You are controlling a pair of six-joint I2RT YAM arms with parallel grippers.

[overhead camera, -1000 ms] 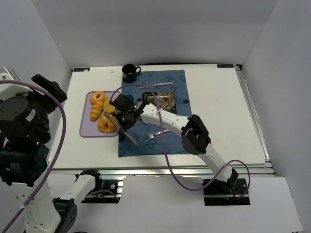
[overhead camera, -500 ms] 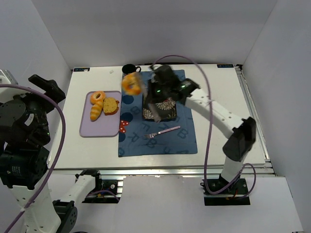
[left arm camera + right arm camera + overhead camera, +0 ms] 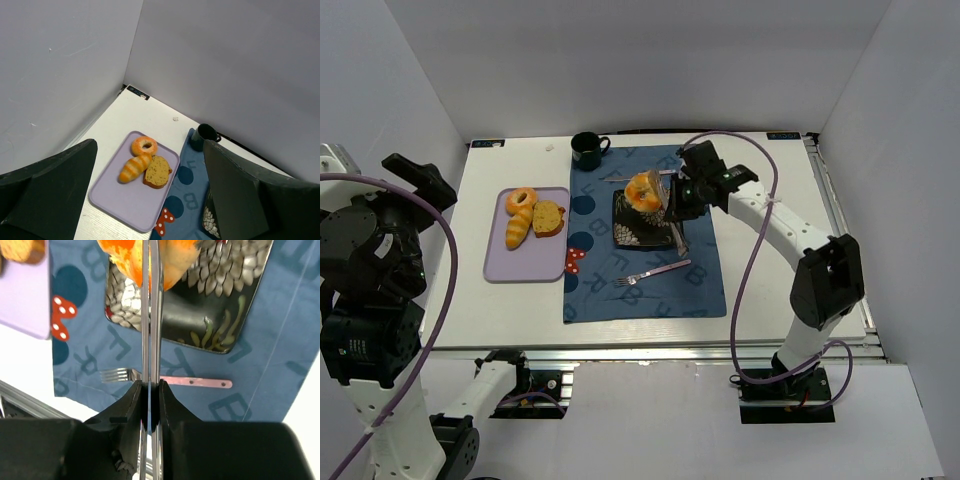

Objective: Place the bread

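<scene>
Curled golden-yellow, orange-glazed bread roll (image 3: 643, 188) clamped in metal tongs held by right gripper (image 3: 662, 193) jaws, over dark patterned square plate (image 3: 632, 236) on blue cloth placemat (image 3: 645, 292), left gripper (image 3: 149, 150) jaws wide, empty.

A lab test booth: plain white walls (image 3: 620, 60) enclose a white table (image 3: 770, 230) edged with aluminium rail (image 3: 650, 349).

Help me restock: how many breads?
4: golden glazed bun on metal tongs in right gripper over black plate; orange ring bun, yellow finger roll, brown slice on lilac tray.
</scene>
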